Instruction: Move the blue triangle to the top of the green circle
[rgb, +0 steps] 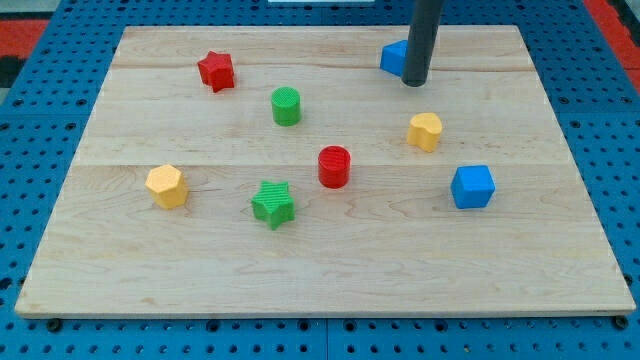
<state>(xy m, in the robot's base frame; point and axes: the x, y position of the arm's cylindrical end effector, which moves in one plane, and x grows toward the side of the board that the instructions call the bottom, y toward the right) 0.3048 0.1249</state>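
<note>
The blue triangle (392, 58) lies near the view's top, right of centre, partly hidden by my rod. My tip (414, 83) rests on the board right against the triangle's right side. The green circle (286, 105) stands to the left and a little lower, well apart from the triangle.
A red star (216, 70) lies at the top left, a yellow block (425, 131) right of centre, a red cylinder (334, 166) in the middle, a blue cube (472, 187) at the right, a green star (272, 203) and a yellow hexagon (166, 186) lower left.
</note>
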